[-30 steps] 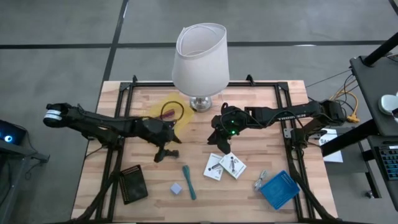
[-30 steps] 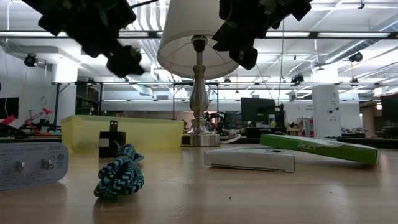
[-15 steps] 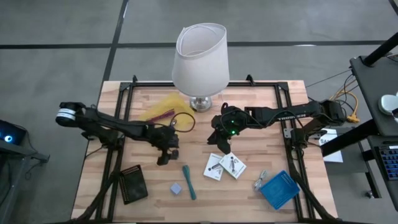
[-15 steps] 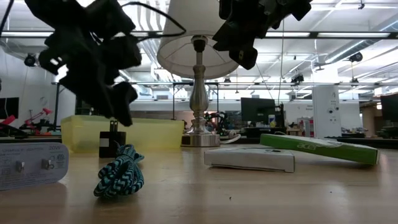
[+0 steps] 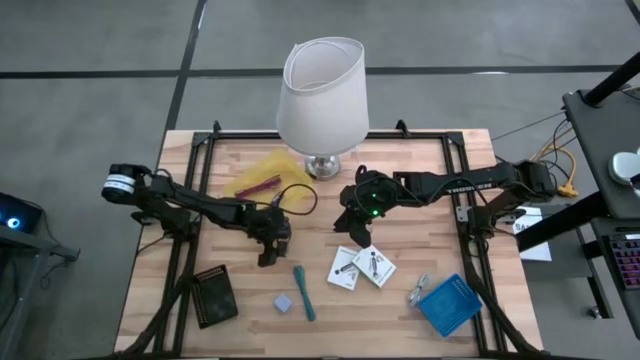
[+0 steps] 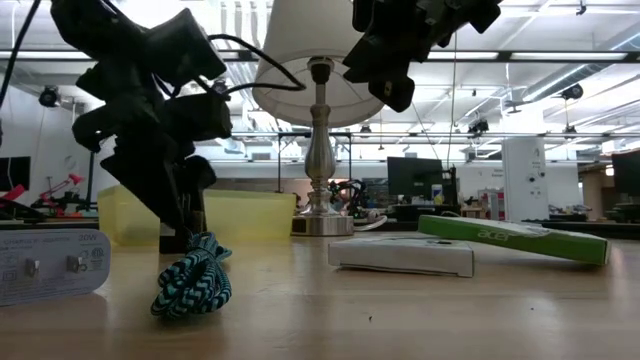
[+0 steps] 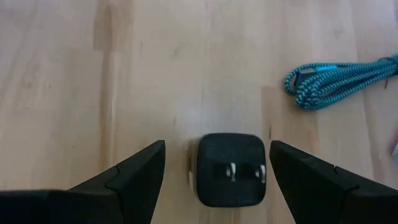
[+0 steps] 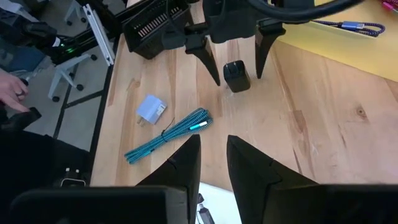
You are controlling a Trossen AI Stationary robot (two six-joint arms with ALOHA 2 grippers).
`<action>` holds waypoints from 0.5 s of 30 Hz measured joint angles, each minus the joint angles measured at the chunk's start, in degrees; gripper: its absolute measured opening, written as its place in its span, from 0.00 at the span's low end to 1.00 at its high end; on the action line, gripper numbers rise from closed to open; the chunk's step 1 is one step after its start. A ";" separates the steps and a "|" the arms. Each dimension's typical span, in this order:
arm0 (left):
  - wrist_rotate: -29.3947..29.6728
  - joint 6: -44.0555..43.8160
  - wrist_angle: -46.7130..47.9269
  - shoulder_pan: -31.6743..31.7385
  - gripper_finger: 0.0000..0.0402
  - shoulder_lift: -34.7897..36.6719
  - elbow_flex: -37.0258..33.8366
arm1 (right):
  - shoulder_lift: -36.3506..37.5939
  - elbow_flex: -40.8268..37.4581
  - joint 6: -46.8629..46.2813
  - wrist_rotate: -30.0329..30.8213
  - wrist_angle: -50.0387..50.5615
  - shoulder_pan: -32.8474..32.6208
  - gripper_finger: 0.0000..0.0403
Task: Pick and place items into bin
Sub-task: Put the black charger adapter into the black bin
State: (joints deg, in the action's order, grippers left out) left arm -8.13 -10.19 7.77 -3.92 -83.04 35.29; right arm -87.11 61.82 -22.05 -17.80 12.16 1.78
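My left gripper (image 5: 267, 250) (image 7: 217, 144) is open and low over a small black plug cube (image 7: 228, 169) (image 5: 265, 258) that stands on the table. One finger is on each side of the cube, and neither touches it. A teal braided cord (image 5: 303, 292) (image 7: 339, 79), a lavender cube (image 5: 284, 303) and two white printed cards (image 5: 360, 268) lie on the wood. The yellow bin (image 5: 262, 178) near the lamp holds magenta and purple pieces. My right gripper (image 5: 354, 236) (image 8: 213, 137) hangs above the table's middle, open by a narrow gap and holding nothing.
The big white lamp (image 5: 322, 95) stands at the far middle. A dark ridged square (image 5: 213, 296) lies near the left front, and a blue box (image 5: 450, 303) with a clip near the right front. Black frame rails (image 5: 180, 250) run along both sides. A person's hand (image 8: 12, 93) shows beyond the table.
My left gripper has come down. From high above the table it has sunk until its open fingers stand on both sides of the black plug cube. The cube and the other things have stayed where they were.
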 joint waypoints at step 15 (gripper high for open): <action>-0.97 2.91 0.77 -0.01 0.33 1.45 -0.13 | 0.00 0.00 0.21 -0.02 0.09 -0.02 0.17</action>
State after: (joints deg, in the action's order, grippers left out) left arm -9.10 -7.28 8.55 -3.93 -81.59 35.16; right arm -87.11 61.82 -21.85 -17.82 12.25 1.76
